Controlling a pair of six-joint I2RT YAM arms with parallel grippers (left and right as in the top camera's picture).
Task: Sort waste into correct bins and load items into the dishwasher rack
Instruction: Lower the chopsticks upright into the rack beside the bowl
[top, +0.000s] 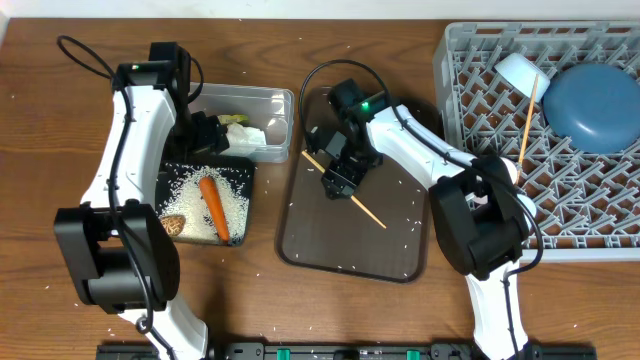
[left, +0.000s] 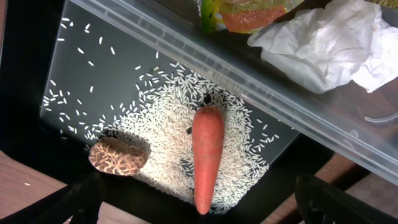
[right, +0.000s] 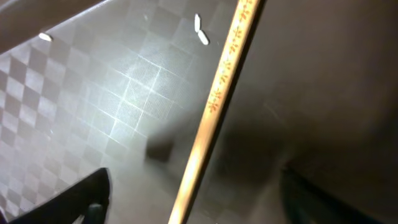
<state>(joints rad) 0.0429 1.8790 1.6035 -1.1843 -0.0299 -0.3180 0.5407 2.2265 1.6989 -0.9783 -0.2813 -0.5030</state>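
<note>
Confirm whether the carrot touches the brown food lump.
Apart. The left wrist view shows rice filling a clear gap between the carrot and the brown food lump.

No readable text, brand or number shows anywhere; the chopstick (right: 219, 93) bears only a small orange printed pattern, too blurred to read.

My right end effector (top: 338, 172) hangs low over the brown serving tray (top: 330, 250), fingers apart on either side of a wooden chopstick (top: 368, 212) lying flat. The tray floor toward the front is open. To the right rises the grey rack (top: 470, 60), its far corner filled by a blue dish (top: 598, 105), a pale cup (top: 518, 72) and a second chopstick (top: 526, 125). My left end effector (top: 208, 135), spread wide, hovers over the black tray (left: 74, 81). The carrot (left: 207, 155), brown lump (left: 117, 157) and rice (left: 161, 112) take up its floor, and the clear tub (left: 249, 81) stands just behind.
</note>
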